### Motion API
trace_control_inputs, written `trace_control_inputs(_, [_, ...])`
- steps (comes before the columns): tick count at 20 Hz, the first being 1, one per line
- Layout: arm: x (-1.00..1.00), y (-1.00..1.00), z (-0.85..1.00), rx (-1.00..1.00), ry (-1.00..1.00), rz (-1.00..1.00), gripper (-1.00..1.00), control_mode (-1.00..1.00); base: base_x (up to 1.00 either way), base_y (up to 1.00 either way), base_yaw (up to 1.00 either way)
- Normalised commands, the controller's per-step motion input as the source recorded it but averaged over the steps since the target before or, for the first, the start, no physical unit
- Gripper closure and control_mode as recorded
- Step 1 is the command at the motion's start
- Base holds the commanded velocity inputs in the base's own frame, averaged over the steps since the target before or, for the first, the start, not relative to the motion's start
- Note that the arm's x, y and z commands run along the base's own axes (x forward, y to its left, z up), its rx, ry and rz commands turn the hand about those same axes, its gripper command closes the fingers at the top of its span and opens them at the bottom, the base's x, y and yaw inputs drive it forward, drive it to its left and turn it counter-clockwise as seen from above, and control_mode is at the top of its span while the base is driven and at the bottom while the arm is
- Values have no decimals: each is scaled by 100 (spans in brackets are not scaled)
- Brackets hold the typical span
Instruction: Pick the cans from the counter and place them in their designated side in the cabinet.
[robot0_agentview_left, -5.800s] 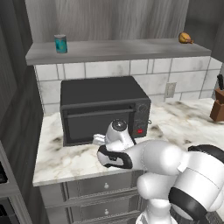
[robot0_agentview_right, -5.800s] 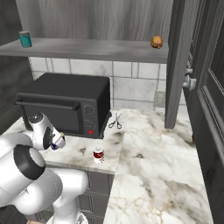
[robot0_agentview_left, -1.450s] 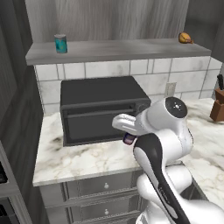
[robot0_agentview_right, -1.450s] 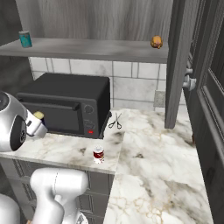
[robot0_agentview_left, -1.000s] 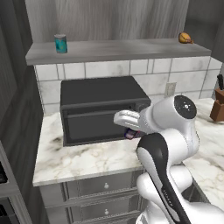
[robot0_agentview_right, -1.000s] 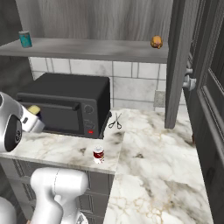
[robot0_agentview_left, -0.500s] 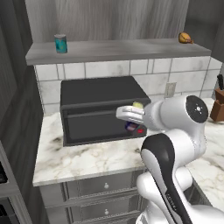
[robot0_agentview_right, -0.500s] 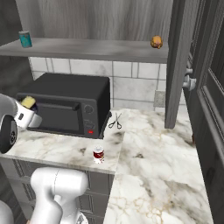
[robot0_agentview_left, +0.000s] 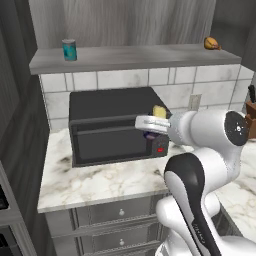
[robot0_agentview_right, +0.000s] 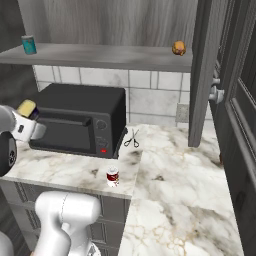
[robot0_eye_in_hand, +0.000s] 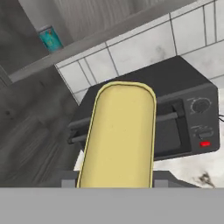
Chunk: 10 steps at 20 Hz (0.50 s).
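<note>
the cabinet shelf (robot0_agentview_left: 135, 57) sits up high, above the gripper (robot0_agentview_left: 150, 123) and a bit to its left, near the teal can (robot0_agentview_left: 69, 49). the gripper is closed tight on the yellow-top can (robot0_agentview_left: 159, 112), in front of the microwave (robot0_agentview_left: 112, 125). the red can (robot0_agentview_right: 113, 176) waits on the counter (robot0_agentview_right: 165, 175).

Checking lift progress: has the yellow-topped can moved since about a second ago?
Yes. The yellow-topped can, clamped in the gripper, has risen against the microwave, from mid-front to its top edge.

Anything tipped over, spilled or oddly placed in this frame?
Nothing stands out. The red can stands upright on the counter, the teal can upright on the shelf, and the pincer holds the yellow-topped can.
</note>
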Motion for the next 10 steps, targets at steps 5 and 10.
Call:
trace_control_inputs(5, [-7,0,32,0,-13,2,100,-100,0,0,0])
trace_control_inputs(10, [-14,0,32,0,-14,2,100,-100,0,0,0])
